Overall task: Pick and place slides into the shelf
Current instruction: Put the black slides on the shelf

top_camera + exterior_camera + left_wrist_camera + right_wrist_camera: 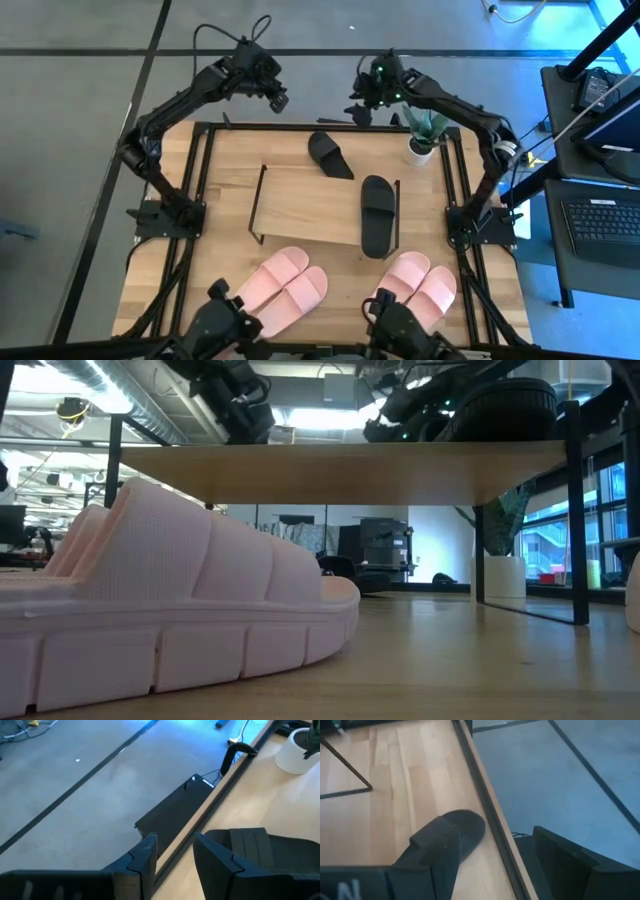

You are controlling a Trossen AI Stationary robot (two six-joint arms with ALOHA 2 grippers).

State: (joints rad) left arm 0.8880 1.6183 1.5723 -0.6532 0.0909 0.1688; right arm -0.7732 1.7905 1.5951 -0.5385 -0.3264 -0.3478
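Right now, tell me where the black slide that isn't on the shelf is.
In the high view the loose black slide lies on the table at the far edge, just beyond the shelf, left of the potted plant.

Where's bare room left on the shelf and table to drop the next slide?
The shelf top is bare across its left and middle; only a black slide lies at its right end. The table is also bare along the left side, and on the far edge left of the other black slide. The near edge is crowded: two pink pairs.
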